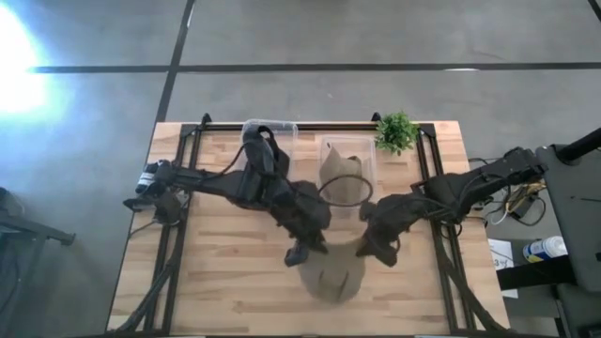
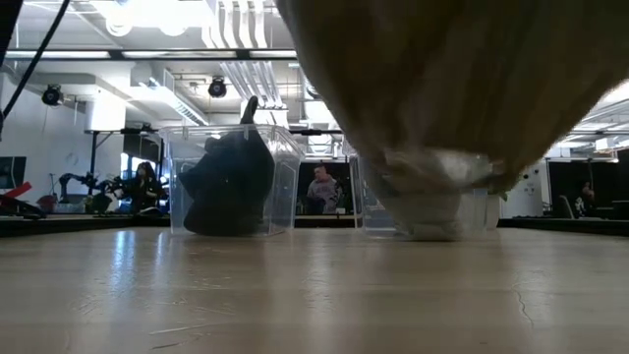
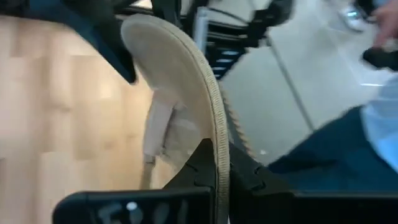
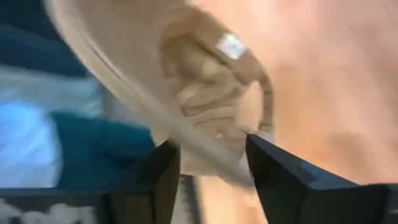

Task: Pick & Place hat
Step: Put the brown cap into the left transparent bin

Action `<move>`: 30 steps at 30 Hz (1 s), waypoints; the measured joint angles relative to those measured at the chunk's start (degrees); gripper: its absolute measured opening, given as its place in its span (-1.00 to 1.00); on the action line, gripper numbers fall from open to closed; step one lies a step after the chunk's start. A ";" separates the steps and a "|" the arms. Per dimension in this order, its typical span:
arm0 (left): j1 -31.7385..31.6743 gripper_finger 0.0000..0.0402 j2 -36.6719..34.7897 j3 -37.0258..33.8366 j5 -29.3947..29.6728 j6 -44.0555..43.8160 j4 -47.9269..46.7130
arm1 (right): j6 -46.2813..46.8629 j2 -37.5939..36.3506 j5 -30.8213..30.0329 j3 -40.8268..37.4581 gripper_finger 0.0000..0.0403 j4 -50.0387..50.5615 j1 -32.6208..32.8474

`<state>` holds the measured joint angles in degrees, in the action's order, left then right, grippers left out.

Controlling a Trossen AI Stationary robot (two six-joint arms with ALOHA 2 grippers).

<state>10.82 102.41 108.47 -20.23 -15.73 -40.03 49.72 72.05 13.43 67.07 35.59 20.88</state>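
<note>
A tan brimmed hat (image 1: 331,274) hangs between my two grippers over the near middle of the table. In the low view it (image 2: 462,79) fills the upper right, off the tabletop. My left gripper (image 1: 302,253) is at the hat's left side and my right gripper (image 1: 379,252) at its right side, the left shut on the brim and the right partly open around it. A clear bin (image 1: 269,139) at the far edge holds a dark hat (image 2: 231,182). A second clear bin (image 1: 349,160) beside it holds another tan hat. My left gripper pinches the hat's brim edge (image 3: 217,163) between its two fingers, and the stitched rim runs straight out from between them. It comes slanting down from the table's left. The hat is lifted off the table. My right gripper has the hat's brim (image 4: 208,163) between its two fingers (image 4: 163,177), with the inside of the crown and its band beyond them. It comes slanting down from the table's right. The hat is clear of the table.
A small green plant (image 1: 396,131) stands at the far right corner next to the right bin. Black frame rails (image 1: 174,244) run along both table sides. People (image 2: 322,189) are in the room behind. Bare wood (image 1: 225,282) lies near left and near right.
</note>
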 joint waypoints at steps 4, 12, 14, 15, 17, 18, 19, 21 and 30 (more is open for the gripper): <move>-2.65 -0.96 -0.13 -0.03 3.65 0.91 -2.65 | 4.62 -5.29 -11.95 -0.02 0.02 10.79 0.20; -10.39 -0.96 -0.93 0.00 7.86 -2.35 5.98 | 17.69 -18.71 -35.79 0.00 0.18 17.57 3.56; -12.16 -0.96 -1.80 -0.01 9.29 -3.60 13.02 | 19.64 -20.92 -39.60 0.02 0.19 18.73 4.53; -13.06 -0.96 -2.30 0.20 12.06 -3.91 14.97 | 20.21 -21.77 -41.31 0.00 0.19 19.26 4.86; -14.92 -0.96 -3.38 0.71 21.49 -3.91 16.08 | 21.38 -23.05 -43.54 0.02 0.18 21.29 5.03; -15.75 -0.96 -3.59 0.74 29.01 -4.35 15.88 | 22.62 -23.48 -43.87 0.00 0.18 23.23 5.02; -16.59 -0.96 -3.77 0.74 35.41 -5.34 15.17 | 24.32 -23.82 -44.08 0.00 0.18 25.36 4.98; -18.47 -0.96 -3.77 0.06 40.72 -7.82 14.77 | 28.25 -24.15 -44.84 -0.08 0.18 30.56 4.99; -20.87 -0.95 -3.02 -7.05 32.93 -17.45 20.85 | 34.37 -23.06 -45.62 -0.76 0.18 36.89 5.01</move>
<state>-10.06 99.39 101.42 12.70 -33.18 -19.18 84.09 49.00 -32.19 66.30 72.47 25.90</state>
